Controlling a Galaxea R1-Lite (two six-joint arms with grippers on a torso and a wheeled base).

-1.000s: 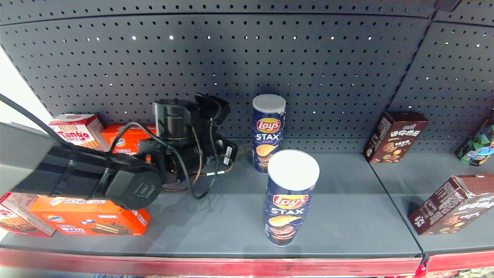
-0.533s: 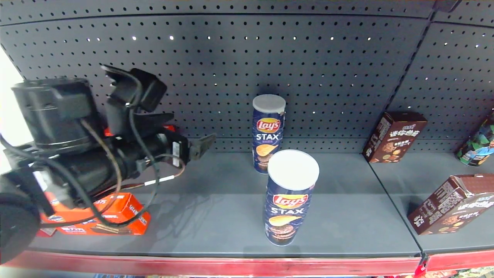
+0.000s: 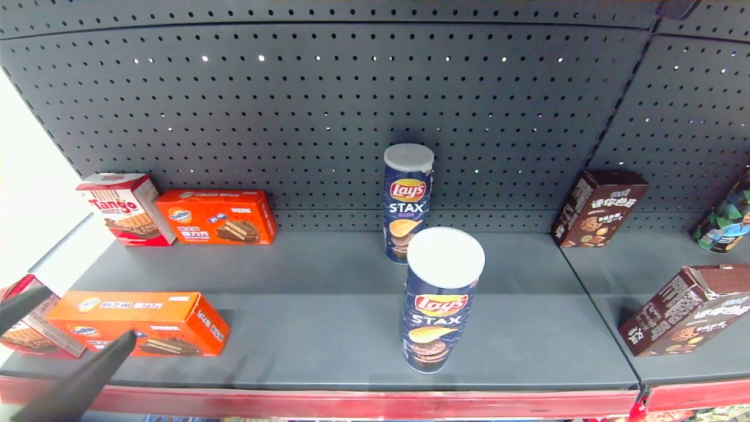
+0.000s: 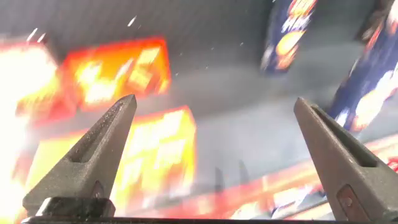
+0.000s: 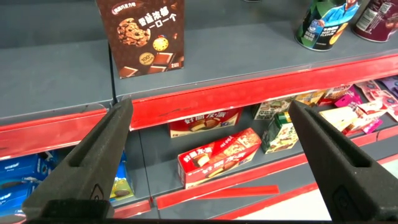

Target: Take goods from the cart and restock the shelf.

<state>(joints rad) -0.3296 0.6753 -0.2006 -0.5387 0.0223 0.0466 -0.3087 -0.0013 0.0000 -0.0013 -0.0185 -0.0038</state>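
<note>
Two grippers gaping empty: left gripper (image 3: 92, 310) (beside orange box (image 3: 170, 321), shelf's (image 3: 328, 316) front-left corner), right gripper (image 5: 210, 106); I'd retreat without clipping it.

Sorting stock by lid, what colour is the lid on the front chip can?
White; the lid shows best in the head view.
</note>
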